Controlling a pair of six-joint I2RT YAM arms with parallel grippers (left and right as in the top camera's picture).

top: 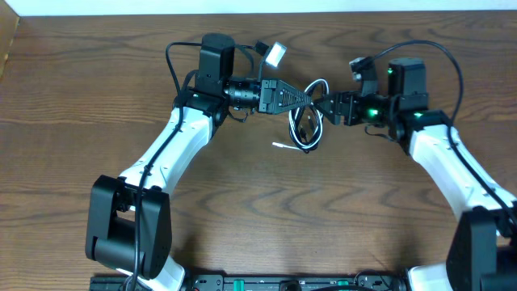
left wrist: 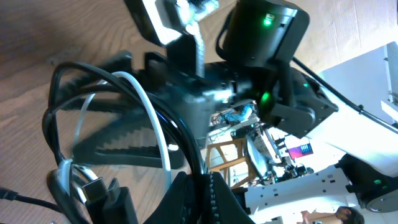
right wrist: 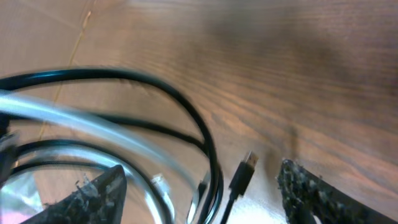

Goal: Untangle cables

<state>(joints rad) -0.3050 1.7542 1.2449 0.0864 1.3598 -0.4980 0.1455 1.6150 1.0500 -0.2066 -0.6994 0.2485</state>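
Observation:
The white cable (top: 300, 136) and the black cable (top: 312, 121) hang coiled together in small loops above the table's far middle, with a white end pointing left (top: 280, 146). My left gripper (top: 308, 99) reaches in from the left and is shut on the black cable (left wrist: 74, 71), lifting the top of the coil; the white cable (left wrist: 149, 106) loops in front of it. My right gripper (top: 329, 106) faces it from the right and is open, its fingers (right wrist: 205, 190) straddling the black loop (right wrist: 186, 112), the white cable (right wrist: 74, 118) and a black plug (right wrist: 247, 167).
The wooden table (top: 258, 218) carries both arms. A small white panel is held up on a black stalk from the left wrist. The thick black arm wires (top: 440, 56) arc over each wrist. The table's far edge (top: 323, 11) runs well behind the grippers.

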